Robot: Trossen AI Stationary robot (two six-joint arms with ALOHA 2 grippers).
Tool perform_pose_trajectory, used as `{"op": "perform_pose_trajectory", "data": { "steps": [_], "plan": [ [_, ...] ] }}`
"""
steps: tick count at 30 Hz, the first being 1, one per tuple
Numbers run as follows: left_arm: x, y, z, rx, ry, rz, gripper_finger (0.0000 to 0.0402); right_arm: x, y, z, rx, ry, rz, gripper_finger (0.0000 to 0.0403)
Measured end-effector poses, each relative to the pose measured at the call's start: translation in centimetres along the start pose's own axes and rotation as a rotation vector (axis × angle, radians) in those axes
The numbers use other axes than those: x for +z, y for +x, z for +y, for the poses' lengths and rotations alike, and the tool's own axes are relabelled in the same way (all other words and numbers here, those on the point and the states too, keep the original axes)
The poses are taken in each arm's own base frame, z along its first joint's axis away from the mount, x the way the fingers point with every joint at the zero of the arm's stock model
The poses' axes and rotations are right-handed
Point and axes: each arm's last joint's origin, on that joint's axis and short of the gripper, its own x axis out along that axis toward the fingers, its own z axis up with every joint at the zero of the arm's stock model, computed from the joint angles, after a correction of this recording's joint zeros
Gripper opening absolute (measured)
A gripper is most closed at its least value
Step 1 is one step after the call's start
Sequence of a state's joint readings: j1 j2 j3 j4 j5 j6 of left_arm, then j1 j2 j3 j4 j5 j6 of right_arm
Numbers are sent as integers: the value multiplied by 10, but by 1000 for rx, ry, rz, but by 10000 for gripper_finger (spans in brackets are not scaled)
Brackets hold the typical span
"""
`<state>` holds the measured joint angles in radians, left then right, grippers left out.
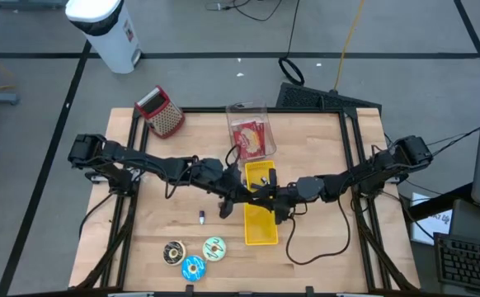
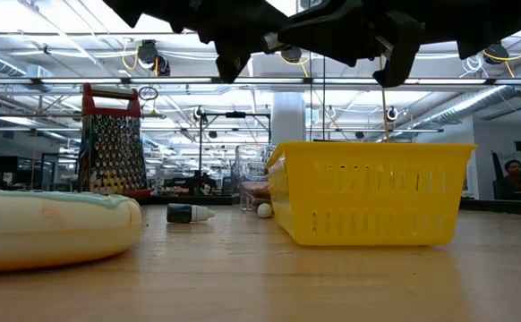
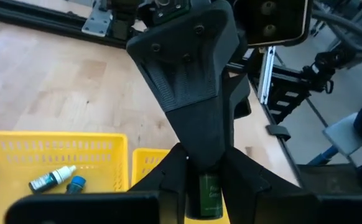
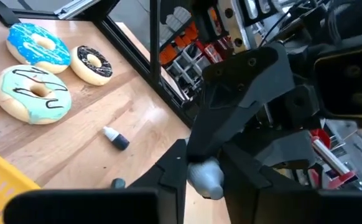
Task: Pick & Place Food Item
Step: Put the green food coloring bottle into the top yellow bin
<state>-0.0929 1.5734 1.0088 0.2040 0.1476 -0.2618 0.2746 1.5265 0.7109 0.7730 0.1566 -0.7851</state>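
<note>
Basket (image 1: 260, 231) at table (image 1: 322, 140) centre — three donuts (image 1: 193, 255) to its left, grater (image 1: 161, 112) and clear box (image 1: 249, 130) behind.

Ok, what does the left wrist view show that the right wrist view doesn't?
Only the left wrist view: a dropper bottle and a blue cap lying inside the yellow basket, and a green bottle gripped in the left tool. Only the right wrist view: three iced donuts and a small bottle lying on the table. Both: the wooden table and part of the basket.
</note>
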Motion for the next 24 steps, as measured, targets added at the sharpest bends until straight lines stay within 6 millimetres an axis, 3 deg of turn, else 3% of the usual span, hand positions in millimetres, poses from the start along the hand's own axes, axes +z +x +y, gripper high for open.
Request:
{"op": "perform_pose_trajectory", "data": {
  "steps": [8, 12, 18, 24],
  "plan": [
    [14, -4, 1, 110, 152, -75, 158, -11, -1, 13, 119, 101, 84, 51],
    [8, -2, 3, 136, 187, -37, 189, -12, -1, 12, 96, 137, 132, 51],
    [0, -2, 5, 155, 206, 54, 206, -23, -3, 7, -32, 141, 313, 51],
    [-24, -7, 12, 252, 131, 289, 207, -49, -8, -6, -19, 319, 448, 51]
  ]
}}
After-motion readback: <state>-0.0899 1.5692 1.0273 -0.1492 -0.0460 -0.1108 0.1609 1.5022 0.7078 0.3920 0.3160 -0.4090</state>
